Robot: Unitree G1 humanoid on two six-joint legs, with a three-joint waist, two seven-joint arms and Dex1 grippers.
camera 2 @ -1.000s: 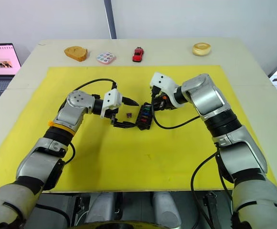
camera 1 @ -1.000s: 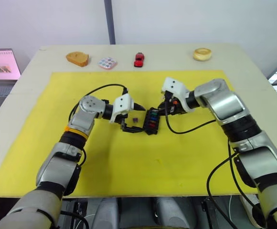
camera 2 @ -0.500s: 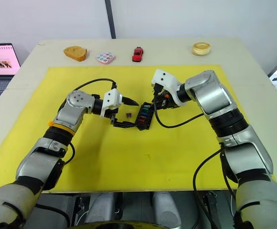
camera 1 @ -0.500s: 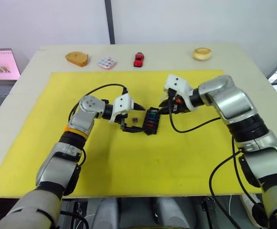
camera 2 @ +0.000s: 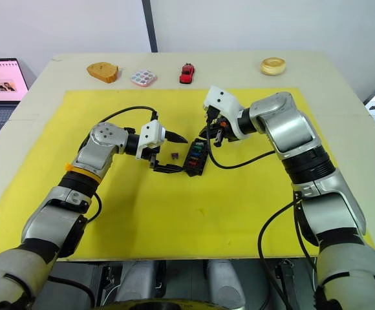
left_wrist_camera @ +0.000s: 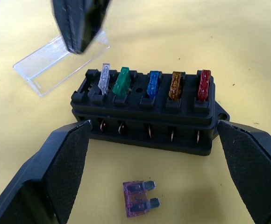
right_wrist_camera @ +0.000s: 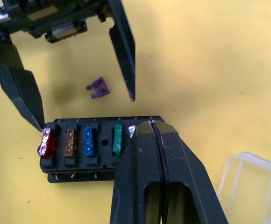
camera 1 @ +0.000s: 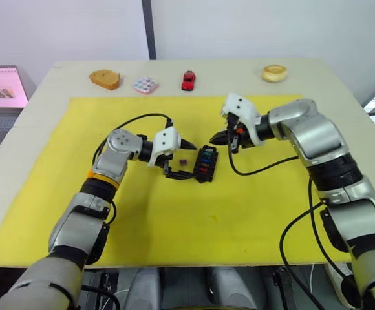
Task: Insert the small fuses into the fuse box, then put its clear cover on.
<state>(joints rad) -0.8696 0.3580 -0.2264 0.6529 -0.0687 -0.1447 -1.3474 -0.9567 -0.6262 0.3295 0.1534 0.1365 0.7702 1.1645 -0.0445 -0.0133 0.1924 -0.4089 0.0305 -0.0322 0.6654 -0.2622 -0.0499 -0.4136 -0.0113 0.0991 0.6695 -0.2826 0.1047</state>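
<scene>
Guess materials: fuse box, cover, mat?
Fuse box: looks like matte black moulded plastic, with metal pins showing along its side. Cover: clear glossy plastic, the yellow shows through it. Mat: yellow, dull and slightly grainy, probably rubber or foam.

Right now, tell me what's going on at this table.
The robot is loading a fuse box on a yellow mat. The open left gripper brackets the box. Five fuses sit in its slots; a purple fuse lies loose beside it. The shut right gripper hovers above, and the clear cover waits nearby.
</scene>
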